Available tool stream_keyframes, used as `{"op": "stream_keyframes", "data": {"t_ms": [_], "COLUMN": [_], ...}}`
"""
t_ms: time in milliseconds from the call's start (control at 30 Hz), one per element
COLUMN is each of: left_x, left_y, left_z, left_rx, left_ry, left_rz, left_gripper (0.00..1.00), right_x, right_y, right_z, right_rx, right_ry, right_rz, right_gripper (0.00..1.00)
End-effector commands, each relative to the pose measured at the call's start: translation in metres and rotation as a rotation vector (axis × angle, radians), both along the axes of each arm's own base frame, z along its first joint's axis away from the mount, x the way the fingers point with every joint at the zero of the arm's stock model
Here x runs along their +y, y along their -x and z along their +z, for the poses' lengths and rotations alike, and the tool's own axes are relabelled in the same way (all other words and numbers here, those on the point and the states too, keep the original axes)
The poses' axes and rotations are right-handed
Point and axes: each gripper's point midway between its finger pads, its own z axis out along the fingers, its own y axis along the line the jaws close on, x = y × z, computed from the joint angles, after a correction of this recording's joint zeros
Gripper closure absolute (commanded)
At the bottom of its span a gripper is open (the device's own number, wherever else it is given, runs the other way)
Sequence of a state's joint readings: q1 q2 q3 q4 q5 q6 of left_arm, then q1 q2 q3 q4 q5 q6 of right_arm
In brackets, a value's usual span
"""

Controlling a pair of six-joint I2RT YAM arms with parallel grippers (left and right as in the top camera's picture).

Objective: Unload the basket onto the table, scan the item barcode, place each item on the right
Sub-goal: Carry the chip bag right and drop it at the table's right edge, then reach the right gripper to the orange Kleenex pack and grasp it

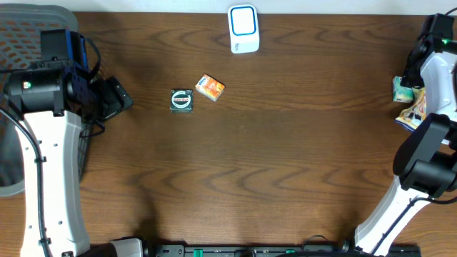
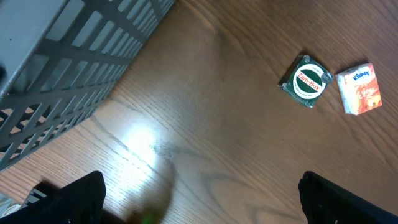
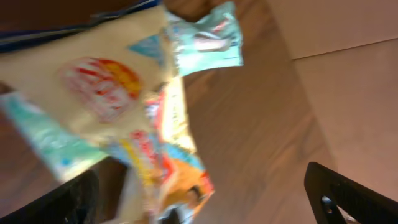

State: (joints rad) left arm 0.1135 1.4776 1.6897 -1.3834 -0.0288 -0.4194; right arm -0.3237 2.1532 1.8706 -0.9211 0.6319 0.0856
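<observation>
A white barcode scanner [image 1: 243, 29] with a blue-framed window stands at the table's far edge. A square green Zam-Buk box [image 1: 182, 100] [image 2: 305, 81] and a small orange Kleenex pack [image 1: 210, 87] [image 2: 359, 89] lie side by side near the middle. My left gripper [image 1: 116, 100] [image 2: 205, 211] hovers open over bare wood, left of the box, with nothing in it. My right gripper [image 1: 408, 84] [image 3: 211, 199] is at the far right over a heap of colourful snack packets [image 1: 410, 105] [image 3: 112, 93]. Its jaws are wide apart. A blurred orange packet [image 3: 177, 177] lies between them, touching neither finger as far as I can see.
A grey mesh basket [image 1: 28, 32] [image 2: 62, 56] stands at the table's left edge beside my left arm. The packet heap sits at the right edge, with pale floor [image 3: 348, 93] beyond it.
</observation>
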Motion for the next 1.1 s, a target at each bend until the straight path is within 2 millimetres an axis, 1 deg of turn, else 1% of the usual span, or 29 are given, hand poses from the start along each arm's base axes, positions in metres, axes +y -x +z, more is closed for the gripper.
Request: {"op": "stream_keyframes", "data": {"t_ms": [0,33,100,167,200,267,333,433,500,567,600,633,667,733,767,833,933,967,1000,1033,1067], "left_x": [0.002,0.002,0.002,0.002,0.002,0.002,0.002,0.002,0.002,0.002,0.002,0.002,0.002,0.002,0.002,0.002,0.002,0.002,0.002,0.002,0.002], "left_y": [0.001,0.001,0.001,0.001,0.001,0.001,0.001,0.001,0.001,0.001,0.001,0.001,0.001,0.001,0.001,0.001,0.001,0.001,0.001,0.001,0.001], "left_z": [-0.003,-0.003,-0.003,-0.003,-0.003,-0.003,-0.003,-0.003,-0.003,-0.003,-0.003,-0.003,-0.003,-0.003,-0.003,-0.003,-0.003,-0.003,-0.003,-0.003,-0.003], "left_rx": [0.013,0.013,0.013,0.013,0.013,0.013,0.013,0.013,0.014,0.014,0.013,0.013,0.013,0.013,0.013,0.013,0.013,0.013,0.013,0.013,0.013], "left_ry": [-0.002,-0.002,-0.002,-0.002,-0.002,-0.002,-0.002,-0.002,-0.002,-0.002,-0.002,-0.002,-0.002,-0.002,-0.002,-0.002,-0.002,-0.002,-0.002,-0.002,-0.002], "left_rz": [0.009,0.009,0.009,0.009,0.009,0.009,0.009,0.009,0.009,0.009,0.009,0.009,0.009,0.009,0.009,0.009,0.009,0.009,0.009,0.009,0.009], "left_gripper": [0.02,0.03,0.02,0.02,0.02,0.03,0.02,0.02,0.02,0.03,0.02,0.02,0.03,0.02,0.02,0.02,0.02,0.02,0.02,0.02,0.02], "right_x": [0.039,0.05,0.082,0.124,0.149,0.199,0.247,0.31,0.339,0.364,0.383,0.401,0.413,0.451,0.463,0.484,0.51,0.52,0.531,0.54,0.548], "right_y": [-0.019,-0.024,-0.037,-0.051,-0.057,-0.066,-0.073,-0.084,-0.087,-0.089,-0.087,-0.085,-0.083,-0.074,-0.072,-0.069,-0.07,-0.07,-0.068,-0.067,-0.065], "right_z": [-0.006,-0.007,-0.007,-0.005,-0.003,0.007,0.022,0.043,0.047,0.046,0.045,0.042,0.041,0.032,0.025,0.012,-0.008,-0.014,-0.02,-0.025,-0.032], "right_rx": [-0.075,-0.089,-0.132,-0.181,-0.203,-0.249,-0.302,-0.371,-0.377,-0.363,-0.348,-0.33,-0.317,-0.268,-0.246,-0.207,-0.183,-0.177,-0.169,-0.163,-0.155], "right_ry": [-0.14,-0.176,-0.289,-0.441,-0.526,-0.688,-0.847,-1.01,-1.011,-0.977,-0.956,-0.937,-0.925,-0.875,-0.845,-0.756,-0.631,-0.602,-0.577,-0.561,-0.545], "right_rz": [0.062,0.087,0.161,0.257,0.312,0.422,0.539,0.719,0.804,0.883,0.938,0.995,1.039,1.166,1.203,1.248,1.272,1.298,1.334,1.362,1.384], "right_gripper": [0.01,0.01,0.01,0.01,0.01,0.01,0.01,0.01,0.01,0.01,0.01,0.01,0.01,0.01,0.02,0.12,0.38,0.41,0.4,0.36,0.34]}}
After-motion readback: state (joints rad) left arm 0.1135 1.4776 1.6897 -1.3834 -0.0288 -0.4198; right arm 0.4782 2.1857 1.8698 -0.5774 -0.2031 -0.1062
